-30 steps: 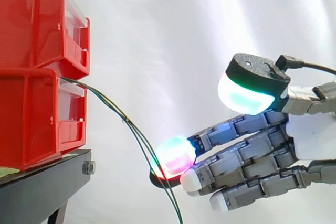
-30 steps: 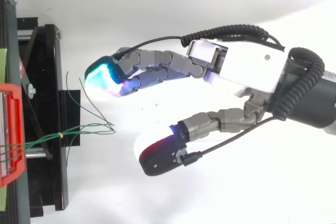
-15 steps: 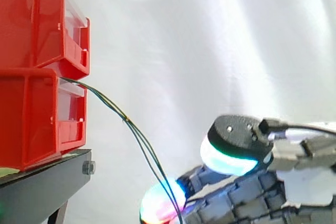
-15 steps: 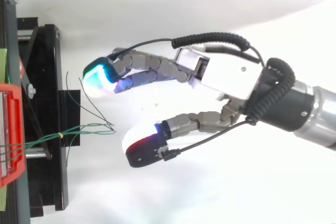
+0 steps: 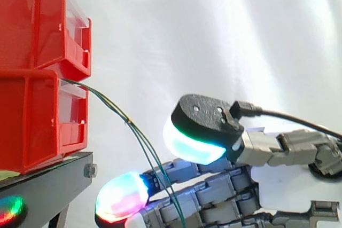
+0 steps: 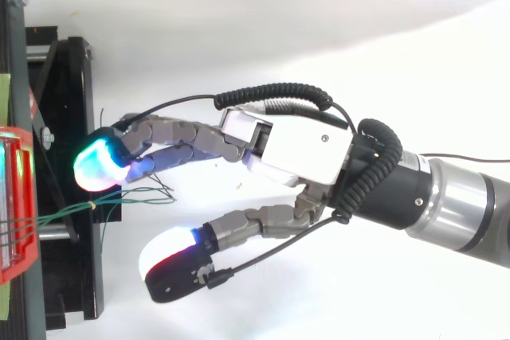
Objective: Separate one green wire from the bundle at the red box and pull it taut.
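The red boxes [image 5: 37,116] sit stacked on the black stand [image 5: 48,182] at the left. The green wires [image 5: 140,141] leave the lower box and droop down to the right as a close bundle. The hand [image 6: 295,145] is open and grips nothing: its fingers [image 6: 100,166] reach out nearly straight on one side of the bundle and its thumb [image 5: 193,141] stands well apart on the other, so the wires run through the gap. The chief danger, as I judge it, is that closing from here catches the whole bundle rather than one wire, since the strands lie almost touching. The fingers are near the stand, so a further reach could knock against it. The broad pads may also push the thin strands aside and let them slip out. From above, the loose ends [image 6: 163,190] fan out only past what looks like a small tie [image 6: 93,205]. A pinch on the box side of it cannot free a single strand.
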Controlling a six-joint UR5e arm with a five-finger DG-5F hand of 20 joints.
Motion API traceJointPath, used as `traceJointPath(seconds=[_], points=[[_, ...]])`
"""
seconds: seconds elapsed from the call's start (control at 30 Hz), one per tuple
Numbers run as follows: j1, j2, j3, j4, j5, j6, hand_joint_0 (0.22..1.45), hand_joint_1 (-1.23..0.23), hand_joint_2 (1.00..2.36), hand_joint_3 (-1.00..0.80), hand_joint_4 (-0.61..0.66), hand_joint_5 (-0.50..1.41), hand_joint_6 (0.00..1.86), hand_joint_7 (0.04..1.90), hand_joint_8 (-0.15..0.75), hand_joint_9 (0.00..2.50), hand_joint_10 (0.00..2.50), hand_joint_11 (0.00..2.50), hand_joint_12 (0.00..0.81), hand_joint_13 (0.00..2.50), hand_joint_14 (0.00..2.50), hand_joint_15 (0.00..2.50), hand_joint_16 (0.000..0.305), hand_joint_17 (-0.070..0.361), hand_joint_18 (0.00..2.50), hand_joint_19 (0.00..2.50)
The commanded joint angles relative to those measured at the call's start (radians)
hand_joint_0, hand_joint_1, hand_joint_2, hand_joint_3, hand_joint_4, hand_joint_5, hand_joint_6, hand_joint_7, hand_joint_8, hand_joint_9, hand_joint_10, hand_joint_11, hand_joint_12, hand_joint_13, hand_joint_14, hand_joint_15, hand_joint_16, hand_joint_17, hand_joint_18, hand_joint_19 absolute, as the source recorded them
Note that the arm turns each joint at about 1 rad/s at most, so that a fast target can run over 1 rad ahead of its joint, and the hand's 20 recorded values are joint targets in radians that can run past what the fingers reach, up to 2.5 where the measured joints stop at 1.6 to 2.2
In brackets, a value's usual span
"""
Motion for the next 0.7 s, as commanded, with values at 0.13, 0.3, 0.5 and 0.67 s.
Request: traceJointPath(seconds=[0.13, 0.3, 0.5, 0.67], points=[[0.001, 0.000, 0.038, -0.087, -0.005, 0.054, 0.50, -0.68, 1.00, -0.49, 0.26, -0.18, 0.50, 0.78, 0.247, 0.48, 0.00, 0.14, 0.321, 0.22, 0.00, 0.00, 0.055, 0.125, 0.27, 0.28], [0.000, 0.002, 0.044, -0.108, -0.006, 0.078, 0.52, -0.68, 1.00, -0.47, 0.27, -0.17, 0.50, 0.81, 0.250, 0.53, 0.01, 0.14, 0.318, 0.27, 0.00, 0.00, 0.055, 0.123, 0.32, 0.31], [-0.002, 0.002, 0.084, -0.196, -0.025, 0.115, 0.53, -0.68, 1.00, -0.46, 0.29, -0.15, 0.50, 0.83, 0.248, 0.55, 0.01, 0.17, 0.316, 0.28, 0.00, 0.01, 0.054, 0.122, 0.34, 0.32], [-0.003, 0.002, 0.103, -0.213, -0.026, 0.117, 0.53, -0.69, 1.00, -0.46, 0.28, -0.15, 0.50, 0.84, 0.247, 0.56, 0.01, 0.16, 0.317, 0.29, 0.00, 0.02, 0.054, 0.121, 0.35, 0.32]])
